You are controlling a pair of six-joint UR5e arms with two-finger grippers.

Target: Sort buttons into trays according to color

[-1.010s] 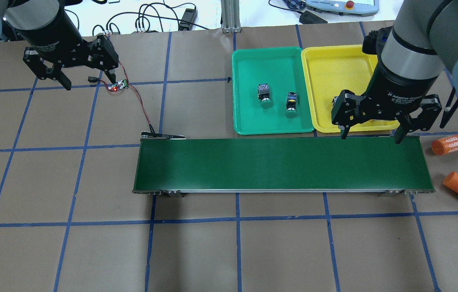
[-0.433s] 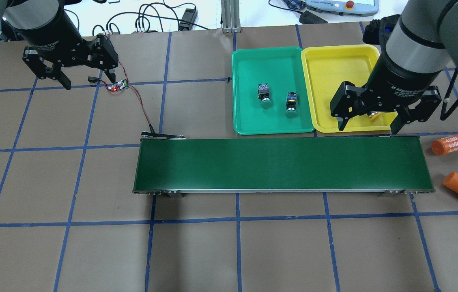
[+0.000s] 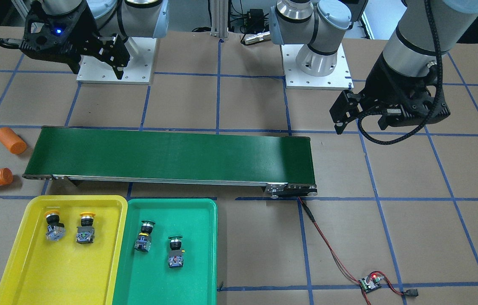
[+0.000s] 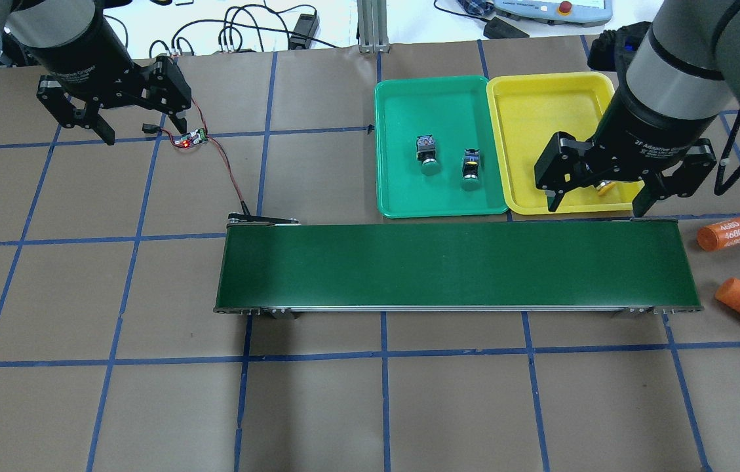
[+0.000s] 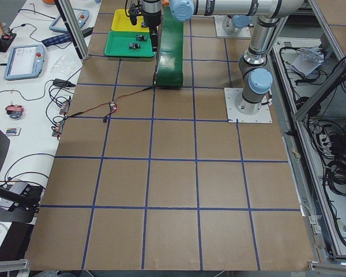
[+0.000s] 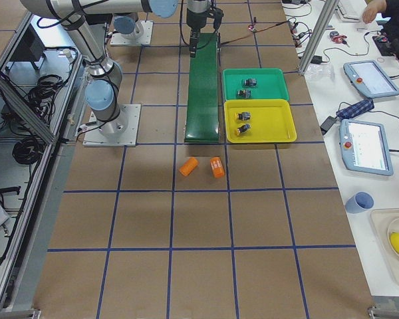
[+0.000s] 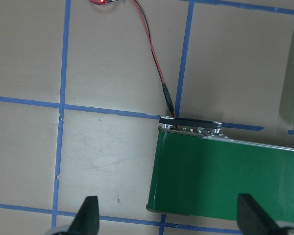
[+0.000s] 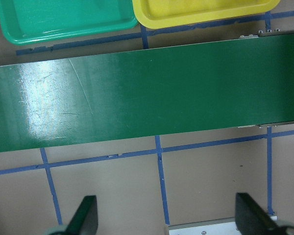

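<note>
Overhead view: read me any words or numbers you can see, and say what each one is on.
"4680", several times, on one orange cylinder.
"2F Adaptive Gripper", on the right gripper.
Left gripper label: too blurred to read surely.
Pendant print: too small to read.

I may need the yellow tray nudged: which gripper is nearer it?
Right. The right gripper hangs raised by the belt, near the yellow tray; the left gripper is off the belt's opposite end.

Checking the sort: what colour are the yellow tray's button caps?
Yellow on both buttons; clearest in the front-facing view.
</note>
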